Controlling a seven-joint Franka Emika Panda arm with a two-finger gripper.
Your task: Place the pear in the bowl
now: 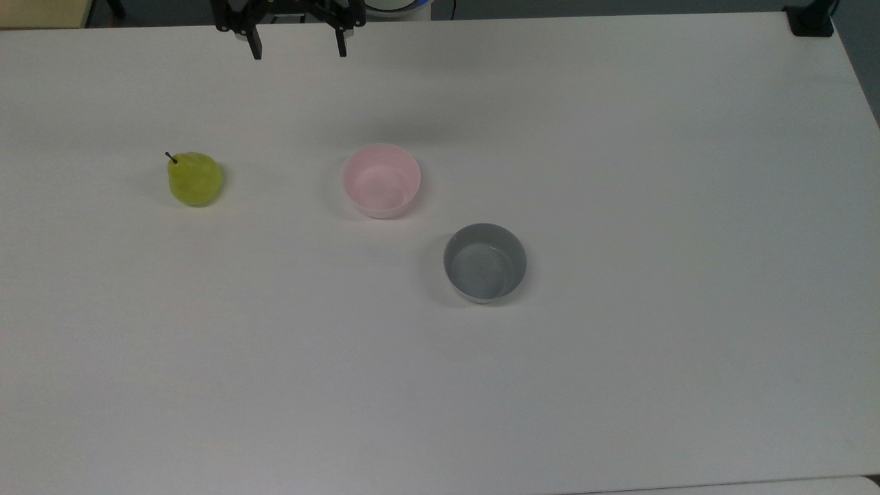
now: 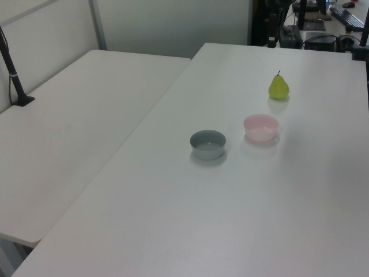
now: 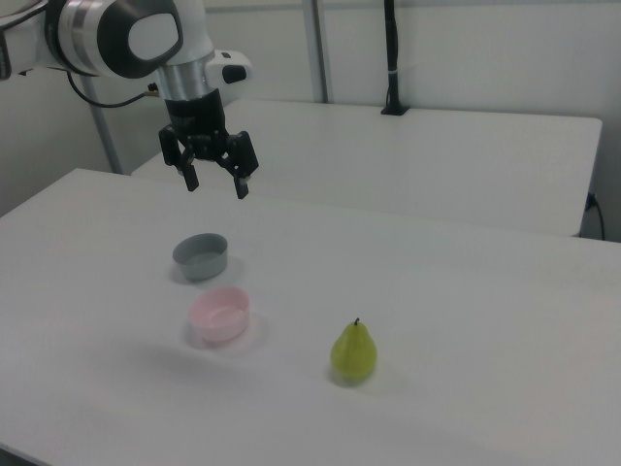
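In the right view your pear (image 3: 354, 354) stands upright nearest on the counter (image 3: 466, 320), apart from the pink bowl (image 3: 220, 315). Farthest, the claw (image 3: 214, 181) hangs high, fingers spread, empty. The pear looks smooth, rounded, likely slippery: grip its wide belly.

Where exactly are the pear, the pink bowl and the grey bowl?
pear (image 1: 195, 180), top view, middle of its yellow-green body.
pink bowl (image 1: 381, 180), top view, inner floor.
grey bowl (image 2: 207, 144), left view, its inside near the front wall.
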